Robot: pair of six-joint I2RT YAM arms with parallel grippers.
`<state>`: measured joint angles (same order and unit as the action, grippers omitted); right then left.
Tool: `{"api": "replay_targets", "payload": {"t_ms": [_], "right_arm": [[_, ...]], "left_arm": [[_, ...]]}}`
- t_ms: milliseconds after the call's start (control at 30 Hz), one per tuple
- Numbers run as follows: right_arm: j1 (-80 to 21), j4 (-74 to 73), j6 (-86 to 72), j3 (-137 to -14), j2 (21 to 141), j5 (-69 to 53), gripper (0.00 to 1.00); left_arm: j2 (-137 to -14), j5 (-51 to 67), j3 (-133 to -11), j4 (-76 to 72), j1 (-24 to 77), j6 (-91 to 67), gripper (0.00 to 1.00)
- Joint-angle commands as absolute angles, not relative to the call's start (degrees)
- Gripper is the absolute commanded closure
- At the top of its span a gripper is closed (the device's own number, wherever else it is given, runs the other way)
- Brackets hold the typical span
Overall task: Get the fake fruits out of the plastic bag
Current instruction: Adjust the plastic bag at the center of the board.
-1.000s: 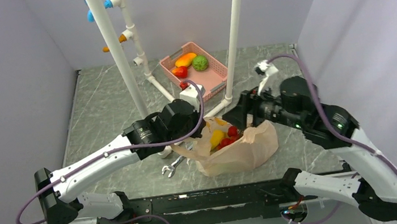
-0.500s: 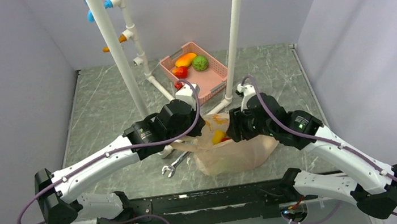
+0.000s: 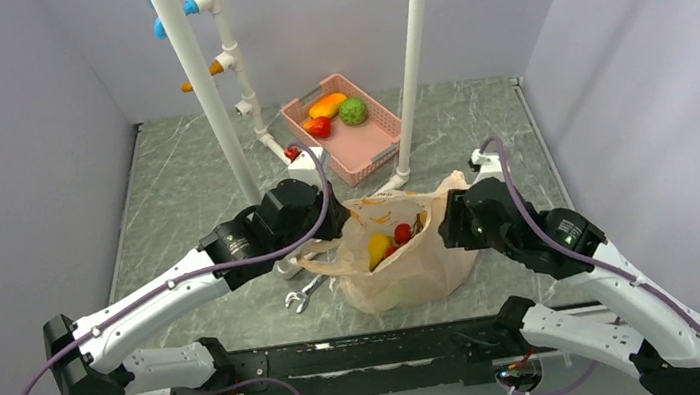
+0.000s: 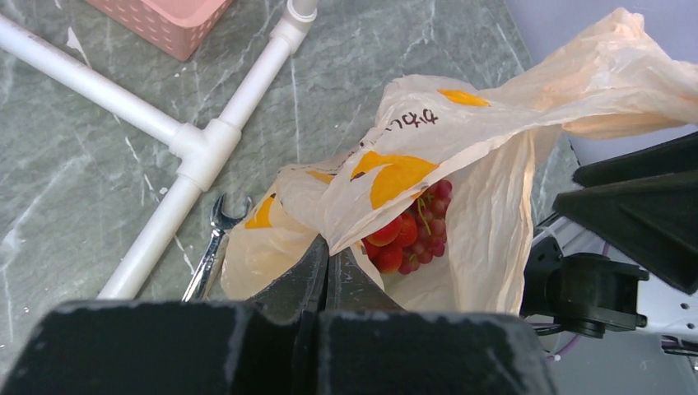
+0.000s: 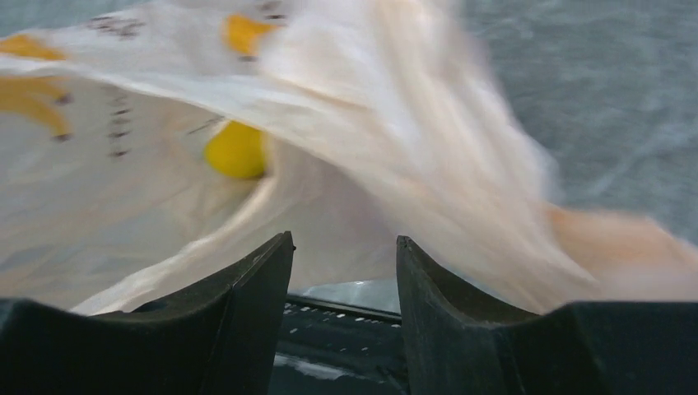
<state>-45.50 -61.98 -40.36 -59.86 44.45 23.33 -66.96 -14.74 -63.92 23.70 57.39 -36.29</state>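
Top external: right gripper (image 5: pixel 344 247) is at the bag's right rim, fingers half apart; left gripper (image 4: pixel 328 247) pinches its rim; fruits (image 4: pixel 409 239) still inside

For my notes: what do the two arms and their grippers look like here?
The left arm and right arm match: white shells on the long links, black rounded joint housings, and a purple cable looping along each. The left gripper and right gripper have matte black, wedge-shaped fingers tapering toward the tips. No readable markings show.
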Motion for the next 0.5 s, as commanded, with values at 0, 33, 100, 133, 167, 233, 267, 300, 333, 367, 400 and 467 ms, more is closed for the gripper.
{"api": "replay_targets", "payload": {"t_ms": [0, 33, 100, 133, 167, 233, 267, 300, 333, 367, 400, 467], "right_arm": [[-45.74, -50.16, -33.05, -63.29, 44.7, 6.1, 0.48], [-45.75, -47.49, -32.62, -63.17, 43.69, 3.55, 0.48], [-45.76, -43.49, -32.99, -62.43, 41.99, 0.41, 0.44], [-45.72, -42.2, -34.18, -61.81, 41.76, -0.99, 0.4], [-45.72, -42.41, -36.14, -61.65, 42.27, 0.36, 0.35], [-45.71, -45.92, -44.32, -61.26, 43.67, 6.85, 0.22], [-45.71, -47.56, -48.91, -60.27, 44.08, 9.49, 0.16], [-45.73, -47.1, -51.78, -58.86, 43.95, 10.45, 0.14], [-45.72, -46.0, -53.64, -57.44, 43.66, 10.68, 0.13], [-45.68, -45.43, -55.6, -56.44, 43.15, 12.05, 0.13], [-45.74, -44.99, -57.16, -55.49, 42.49, 13.56, 0.14], [-45.71, -42.4, -58.6, -53.07, 41.2, 15.86, 0.14]], "left_arm": [[-66.56, -12.57, -64.09, 19.94, 57.17, -37.14, 1.0], [-66.83, -12.36, -64.33, 19.99, 57.18, -37.24, 1.0], [-67.41, -12.3, -64.72, 20.21, 57.17, -37.34, 1.0], [-67.7, -12.24, -64.91, 20.4, 57.16, -37.45, 1.0], [-67.81, -12.16, -65.02, 20.39, 57.2, -37.56, 1.0], [-67.85, -12.03, -64.96, 20.11, 57.15, -37.51, 1.0], [-67.85, -12.03, -65.0, 20.08, 57.14, -37.59, 1.0], [-67.81, -12.12, -65.02, 20.04, 57.13, -37.42, 1.0], [-67.77, -12.19, -65.07, 20.23, 57.13, -37.41, 1.0], [-67.73, -12.43, -65.21, 20.52, 57.16, -37.4, 1.0], [-67.73, -12.62, -65.33, 20.75, 57.16, -37.37, 1.0], [-67.64, -12.58, -65.55, 20.9, 57.13, -37.36, 1.0]]}}
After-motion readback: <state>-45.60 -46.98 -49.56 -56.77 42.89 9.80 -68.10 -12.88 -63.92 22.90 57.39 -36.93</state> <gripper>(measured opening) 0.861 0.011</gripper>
